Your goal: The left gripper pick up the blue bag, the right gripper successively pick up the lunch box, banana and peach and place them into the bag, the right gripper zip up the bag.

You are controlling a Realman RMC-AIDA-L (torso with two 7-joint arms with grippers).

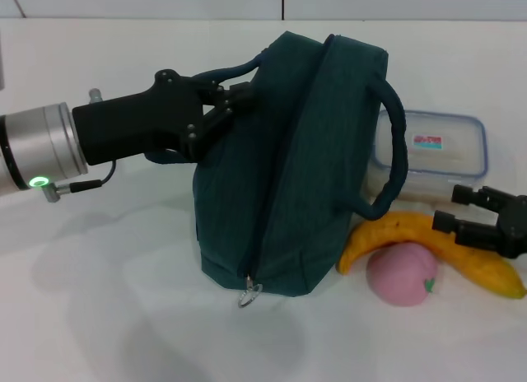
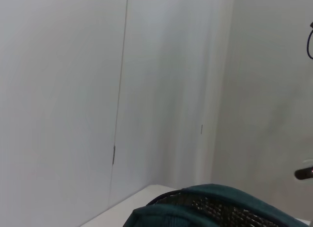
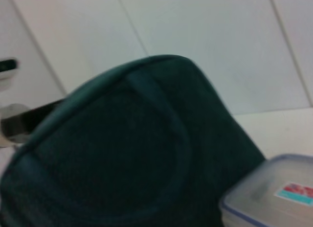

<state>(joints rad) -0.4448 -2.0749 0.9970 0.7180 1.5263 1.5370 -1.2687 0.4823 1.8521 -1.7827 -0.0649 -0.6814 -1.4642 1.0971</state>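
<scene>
The blue bag (image 1: 296, 168) stands on the white table with its zipper closed and the ring pull (image 1: 249, 296) low at the front. From the left, my left gripper (image 1: 224, 102) is shut on the fabric of the bag's left side. To the right of the bag lie the lunch box (image 1: 436, 151), the banana (image 1: 428, 242) and, in front of it, the peach (image 1: 402, 273). My right gripper (image 1: 450, 207) hovers open just above the banana's right half, holding nothing. The left wrist view catches the bag's top (image 2: 215, 207). Bag (image 3: 122, 153) and lunch box (image 3: 274, 197) fill the right wrist view.
A white tiled wall (image 1: 165, 2) runs behind the table. The bag's far loop handle (image 1: 395, 143) hangs out towards the lunch box. Bare table surface (image 1: 107, 300) lies in front and to the left of the bag.
</scene>
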